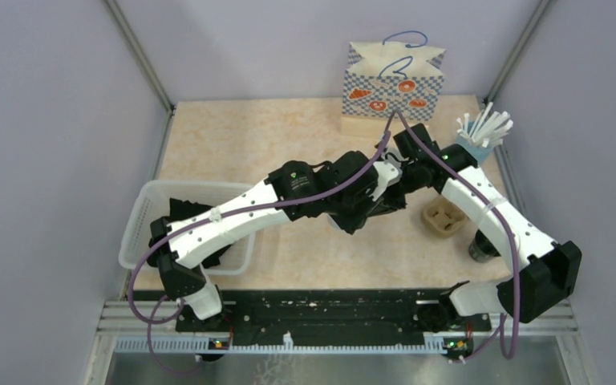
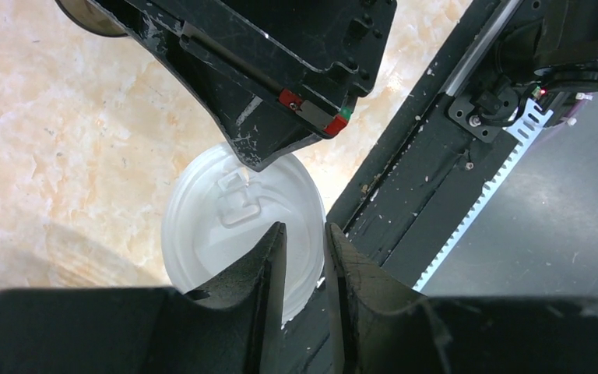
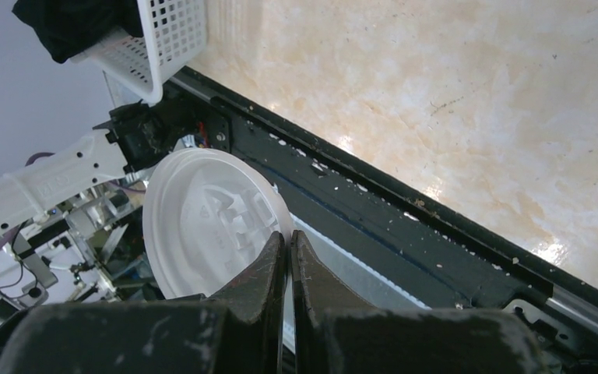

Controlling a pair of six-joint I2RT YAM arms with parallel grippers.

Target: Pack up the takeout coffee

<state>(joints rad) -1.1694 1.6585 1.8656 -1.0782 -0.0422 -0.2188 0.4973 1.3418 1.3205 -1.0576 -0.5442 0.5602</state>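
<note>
Meanwhile, one takeout coffee cup (image 1: 480,250) sits on the table (image 1: 273,136), half hidden under the right arm (image 1: 497,216). Right jaws pinch a loose white lid (image 3: 202,226) by its rim; left jaws narrowly straddle it, contact unclear. The cup looks light and crushable: best gripped around its sidewall.

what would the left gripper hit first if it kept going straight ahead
Likely the white lid, its rim already at the tips of the left gripper; the right gripper pinches it just beyond.

Your left gripper (image 2: 305,238): fingers (image 2: 269,269) straddled white lid (image 2: 202,226) rim, narrow gap; right gripper (image 2: 263,156) tip overlapped lid's far edge.
</note>
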